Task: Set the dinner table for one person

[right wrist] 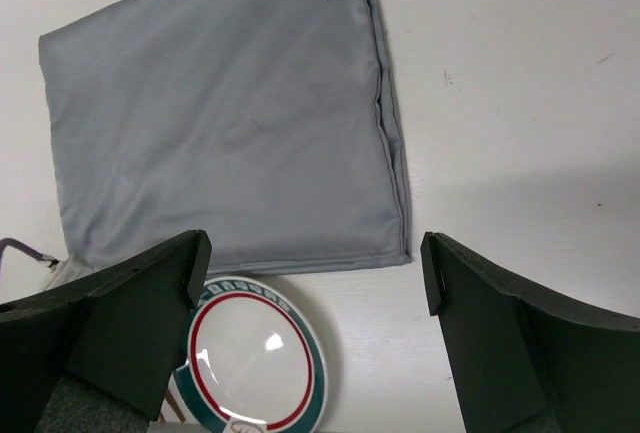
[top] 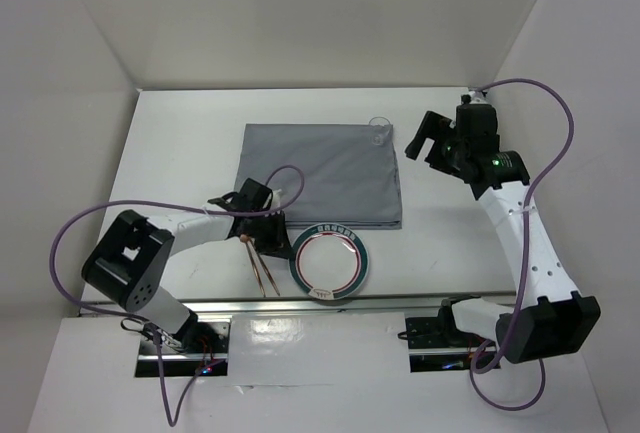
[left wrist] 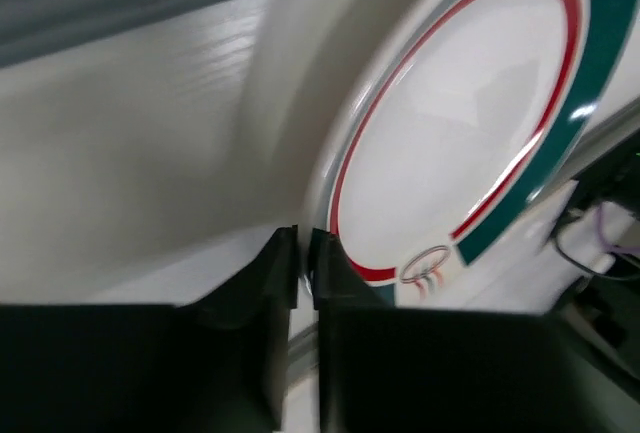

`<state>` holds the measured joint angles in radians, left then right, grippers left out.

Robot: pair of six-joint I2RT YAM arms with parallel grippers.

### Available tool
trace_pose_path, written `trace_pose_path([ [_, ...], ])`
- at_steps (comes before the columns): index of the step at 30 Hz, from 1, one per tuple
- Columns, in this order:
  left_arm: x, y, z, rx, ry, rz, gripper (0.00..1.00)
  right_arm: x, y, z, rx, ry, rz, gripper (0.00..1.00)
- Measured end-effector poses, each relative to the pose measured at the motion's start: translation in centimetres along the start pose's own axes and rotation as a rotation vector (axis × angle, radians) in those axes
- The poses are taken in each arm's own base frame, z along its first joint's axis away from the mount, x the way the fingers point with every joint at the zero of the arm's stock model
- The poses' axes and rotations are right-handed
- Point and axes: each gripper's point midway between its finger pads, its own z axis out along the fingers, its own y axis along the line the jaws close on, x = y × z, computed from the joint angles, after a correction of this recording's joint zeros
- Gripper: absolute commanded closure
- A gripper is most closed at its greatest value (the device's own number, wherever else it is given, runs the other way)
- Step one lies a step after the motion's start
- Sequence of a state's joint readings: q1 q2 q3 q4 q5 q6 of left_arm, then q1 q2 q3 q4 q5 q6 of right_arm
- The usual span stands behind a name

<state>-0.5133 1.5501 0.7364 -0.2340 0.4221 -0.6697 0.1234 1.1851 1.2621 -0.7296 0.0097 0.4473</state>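
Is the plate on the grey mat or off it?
Off it. The plate is held by its rim in my left gripper over the white table, just outside the near edge of the mat.

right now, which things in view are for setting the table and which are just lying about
For the job: the dinner table, grey cloth mat, plate, chopsticks, clear glass.

Not part of it: purple cables, metal rail at the near edge. Both belong to the rig.
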Motion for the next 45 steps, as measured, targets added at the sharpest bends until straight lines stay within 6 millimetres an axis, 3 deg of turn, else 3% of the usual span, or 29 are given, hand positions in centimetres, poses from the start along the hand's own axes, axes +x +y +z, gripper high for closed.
trace_pose_path([
  [1,0.0,-0.3,-0.1,0.016,0.002,0.0,1.0,0.0,0.0,0.0,0.002,-0.001,0.0,0.0],
  [5,-0.4,-1.5,-1.3,0.018,0.017,0.016,1.0,0.0,-0.1,0.0,0.006,-0.001,0.0,0.0],
  [11,-3.6,-4.8,-6.3,-0.002,-0.065,0.137,1.0,0.0,-0.3,-0.3,0.013,-0.004,-0.004,0.0],
  [16,-9.5,-7.6,-11.4,0.048,-0.229,0.143,1.0,0.1,-0.5,-0.7,0.022,-0.005,-0.004,0.0],
  [20,-15.0,-7.5,-13.0,0.077,-0.305,0.082,1.0,0.2,-0.8,-0.9,0.032,-0.004,-0.012,0.0],
  [25,-20.3,-5.5,-9.6,0.143,-0.278,-0.027,1.0,0.3,-1.1,-1.1,0.044,-0.002,-0.019,0.0],
  [32,-22.4,-2.0,-3.6,0.145,-0.18,-0.175,1.0,0.6,-1.9,-1.2,0.074,-0.001,-0.014,0.0],
  [40,-24.6,-1.3,-2.6,0.159,-0.216,-0.197,1.0,0.6,-2.0,-1.2,0.076,0.0,-0.014,0.0],
  [45,-25.0,-0.3,-1.4,0.157,-0.215,-0.215,1.0,1.1,-2.1,-1.0,0.078,0.013,-0.015,0.0],
])
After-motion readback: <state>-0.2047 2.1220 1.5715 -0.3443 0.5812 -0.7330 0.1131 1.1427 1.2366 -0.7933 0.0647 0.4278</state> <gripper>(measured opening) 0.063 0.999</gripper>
